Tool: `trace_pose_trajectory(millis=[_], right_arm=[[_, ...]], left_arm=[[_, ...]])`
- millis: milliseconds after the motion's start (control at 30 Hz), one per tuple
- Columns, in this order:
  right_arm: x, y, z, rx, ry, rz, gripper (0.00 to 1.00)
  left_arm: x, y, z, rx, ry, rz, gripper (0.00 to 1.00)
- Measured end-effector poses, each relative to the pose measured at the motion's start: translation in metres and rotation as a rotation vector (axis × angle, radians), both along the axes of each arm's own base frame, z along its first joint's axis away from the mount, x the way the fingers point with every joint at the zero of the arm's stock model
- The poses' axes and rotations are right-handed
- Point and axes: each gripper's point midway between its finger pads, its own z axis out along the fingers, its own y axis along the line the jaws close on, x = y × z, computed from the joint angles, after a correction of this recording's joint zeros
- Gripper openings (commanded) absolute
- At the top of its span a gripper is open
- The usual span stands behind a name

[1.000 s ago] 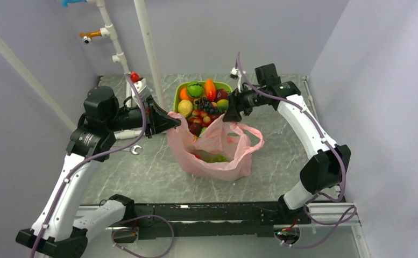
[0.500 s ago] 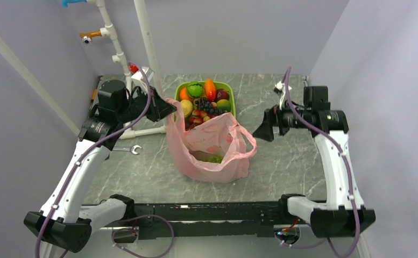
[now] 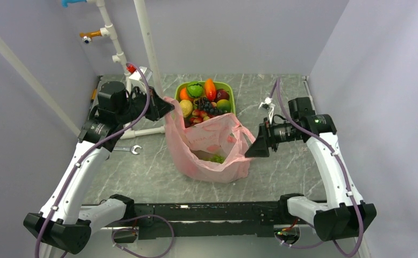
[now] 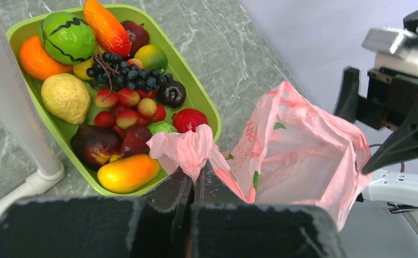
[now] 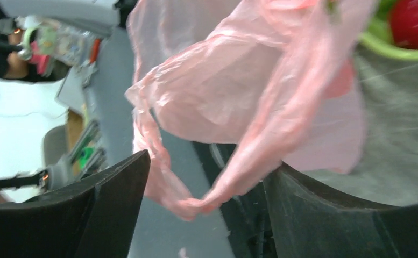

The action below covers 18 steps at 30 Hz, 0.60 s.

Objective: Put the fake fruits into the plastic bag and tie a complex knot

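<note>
Green fruit (image 3: pixel 213 158) half-hidden inside plastic bag (image 3: pixel 233 169)

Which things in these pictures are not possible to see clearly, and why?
- Top view: how many fruits lie in the plastic bag; its pink walls hide most.
- Top view: near end of the green tray, behind the bag.
- Right wrist view: blurred; whether the open right end effector touches the handle loop.

Left arm (image 3: pixel 75 177) and right arm (image 3: pixel 333 161) bolted at either end of a black rail (image 3: pixel 206 212), white shells, black joints, purple cable (image 3: pixel 153 216) along each, small green light (image 3: pixel 315 120) beyond the rail's right end, matte black wedge-shaped fingers (image 5: pixel 330 215)
</note>
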Motion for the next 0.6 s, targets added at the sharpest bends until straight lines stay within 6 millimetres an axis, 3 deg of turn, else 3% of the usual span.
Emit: trace_pose_trajectory(millis=[67,100,200,300,400,467,533,600], right_arm=[[-0.016,0.009,-0.002,0.02,0.026,0.048,0.13],[-0.021,0.012,0.0,0.031,0.034,0.065,0.0],[-0.019,0.011,0.017,0.036,0.017,0.06,0.0],[0.011,-0.001,0.062,0.034,-0.114,0.005,0.0],[0.041,-0.021,0.117,0.006,-0.317,-0.078,0.0],[0.042,-0.027,0.136,-0.018,-0.409,-0.1,0.0],[0.034,-0.029,0.144,-0.042,-0.461,-0.114,0.0],[0.028,-0.032,0.142,-0.069,-0.479,-0.136,0.0]], left_arm=[[0.001,0.001,0.0,0.002,-0.001,0.007,0.0],[0.001,0.001,0.0,0.003,-0.002,0.009,0.0],[0.002,0.004,0.0,0.019,-0.013,0.017,0.0],[-0.004,0.01,0.012,0.062,-0.069,-0.014,0.0],[-0.021,0.016,0.048,0.132,-0.218,-0.102,0.0],[-0.04,0.022,0.079,0.185,-0.363,-0.147,0.0],[-0.061,0.029,0.102,0.23,-0.484,-0.172,0.0],[-0.078,0.035,0.111,0.284,-0.565,-0.193,0.0]])
